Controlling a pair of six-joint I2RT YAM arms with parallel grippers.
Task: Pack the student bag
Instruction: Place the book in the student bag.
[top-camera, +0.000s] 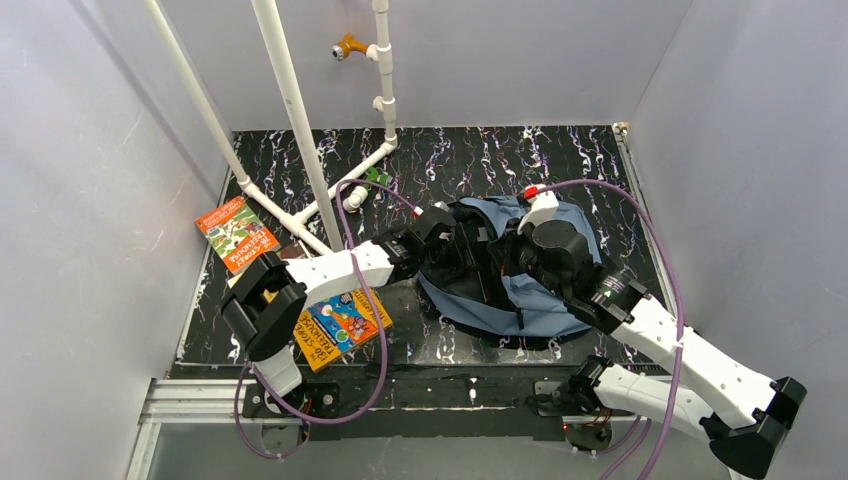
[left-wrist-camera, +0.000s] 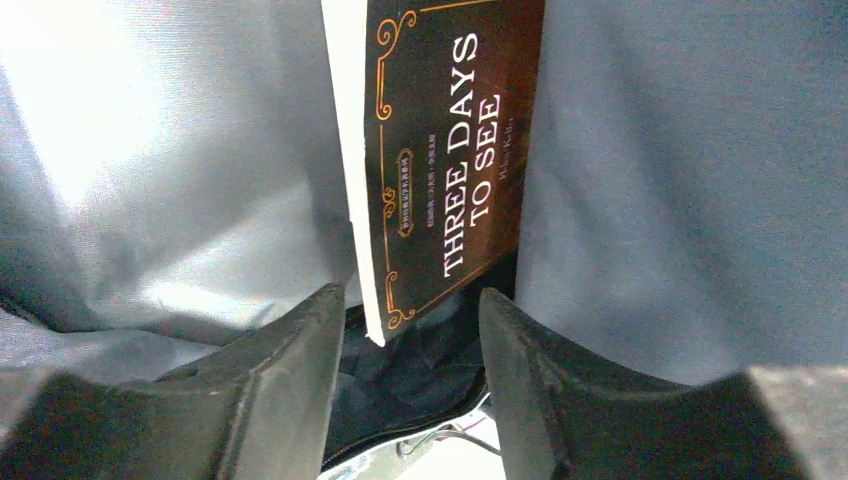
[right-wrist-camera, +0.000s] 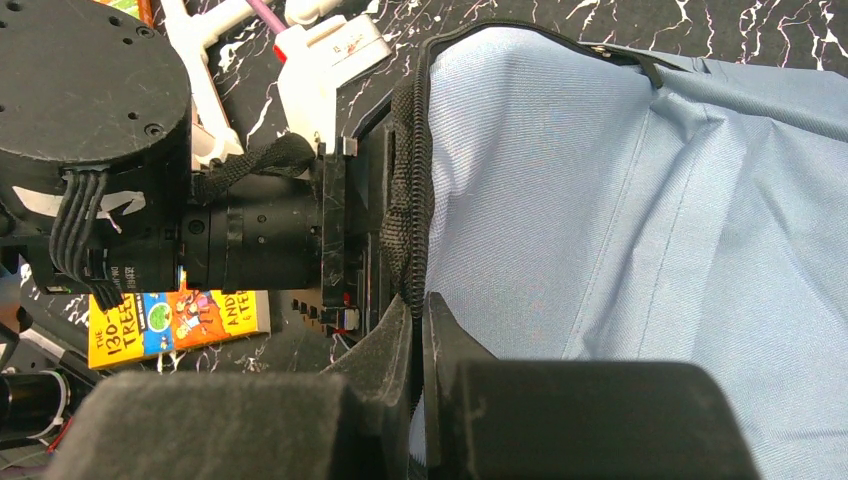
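Your worktop (top-camera: 480, 160) was black with white marbling, boxed in by pale walls (top-camera: 90, 200), with white pipes (top-camera: 295, 110) leaning at the far left. An orange book (top-camera: 236, 232) lay by the pipes, and a colourful book (top-camera: 345, 322) sat half under your left arm. The student bag (top-camera: 535, 300) lay right of centre, mostly covered from above by both arms. Your left jaws stood wide inside it, gripping nothing. A dark book (left-wrist-camera: 440, 160), "Three Days to See", stood just past them, its top cut off. Your right jaws were pinched tight on the bag's zipper edge (right-wrist-camera: 410, 200).
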